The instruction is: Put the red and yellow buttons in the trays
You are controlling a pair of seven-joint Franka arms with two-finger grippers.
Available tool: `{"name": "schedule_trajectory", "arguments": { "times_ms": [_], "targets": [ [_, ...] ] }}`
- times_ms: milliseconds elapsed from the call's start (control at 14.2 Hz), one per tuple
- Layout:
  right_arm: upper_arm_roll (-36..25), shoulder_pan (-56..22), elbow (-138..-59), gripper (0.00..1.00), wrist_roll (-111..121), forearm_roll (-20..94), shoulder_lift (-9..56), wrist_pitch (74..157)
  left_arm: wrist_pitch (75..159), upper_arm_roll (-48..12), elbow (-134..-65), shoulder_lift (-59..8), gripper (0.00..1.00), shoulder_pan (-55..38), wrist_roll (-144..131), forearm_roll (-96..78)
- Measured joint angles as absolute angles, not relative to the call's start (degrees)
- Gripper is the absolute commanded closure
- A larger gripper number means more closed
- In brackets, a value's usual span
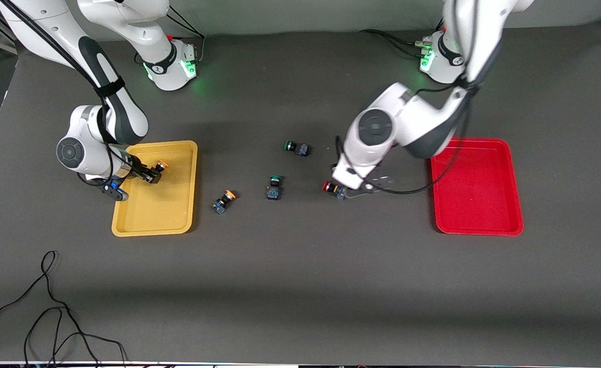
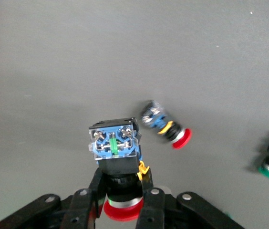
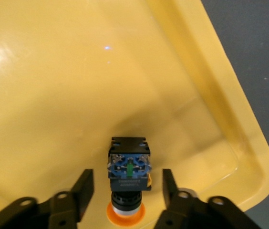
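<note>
The right arm bends down from its base to the yellow tray [image 1: 177,153], its wrist over the tray's edge toward the right arm's end of the table. The right gripper [image 3: 125,186] sits low in the tray with its fingers spread, an orange-capped button [image 3: 129,171] lying between them untouched, cap toward the wrist and blue base pointing away. A second orange-capped button [image 1: 224,200] lies on the table [image 1: 300,286] just beside the yellow tray, its long axis slanted.

The left arm folds down between the red tray [image 1: 476,225] and the yellow one. The left gripper [image 2: 122,191] is clamped on a red-capped button [image 2: 115,152], cap toward the wrist, blue base outward. A second red-capped button [image 2: 165,126] lies slanted on the table near it.
</note>
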State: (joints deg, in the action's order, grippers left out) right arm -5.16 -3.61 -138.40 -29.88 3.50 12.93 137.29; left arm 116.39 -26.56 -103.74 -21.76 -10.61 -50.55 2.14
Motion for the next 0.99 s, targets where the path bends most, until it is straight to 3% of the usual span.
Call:
{"name": "schedule_trajectory", "arguments": {
  "times_ms": [212,423,564,776,917,987],
  "targets": [
    [-4.1,-4.0,-135.7,0.00,-31.5,3.8,10.4,135.0,108.8,-26.5,-105.6,-17.2,0.72,-2.8,-39.4,0.2],
    [2.2,-4.6,-127.4,0.00,-41.0,4.0,7.7,128.0,108.2,-26.2,-112.4,-14.1,0.71,8.0,-24.2,0.6],
    [7.4,-5.4,-121.8,0.00,-49.1,4.1,8.6,126.1,110.3,-26.0,-116.9,-12.9,0.71,15.6,-15.1,3.7],
    [12.2,-6.5,-117.3,0.00,-56.6,4.1,14.8,128.6,122.5,-25.8,-123.1,-14.5,0.69,24.1,-9.4,11.5],
    [12.4,-7.2,-116.7,0.00,-57.8,4.0,20.1,133.4,131.3,-25.7,-126.2,-18.0,0.58,27.1,-9.1,16.6],
    [12.4,-7.3,-116.6,0.00,-58.0,4.0,22.7,135.6,134.3,-25.6,-126.8,-20.1,0.42,27.9,-9.1,18.5]
  ]
}}
